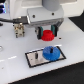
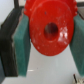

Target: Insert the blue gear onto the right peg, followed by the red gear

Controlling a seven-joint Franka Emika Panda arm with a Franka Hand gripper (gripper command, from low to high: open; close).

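The blue gear (image 1: 50, 53) lies flat on the black-rimmed grey plate (image 1: 35, 59), nearest the exterior camera, seated at the plate's end toward the exterior view's right. Above and behind it hangs the gripper (image 1: 47, 34) — its teal pads (image 2: 22, 47) clamped on the red gear (image 1: 47, 35), held clear of the white table (image 1: 72, 40) — centre hole facing the wrist camera

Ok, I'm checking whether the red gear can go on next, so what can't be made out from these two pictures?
- The right peg: in the exterior view the blue gear on the grey plate covers all but its tip; how far the gear is seated is too blurred to tell.
- The thinner pin: too small and blurred in the exterior view.
- Blue gear and most of the plate: absent from the wrist view, filled by the red gear.
- The gripper pads' contact: the red gear hides it in the wrist view.
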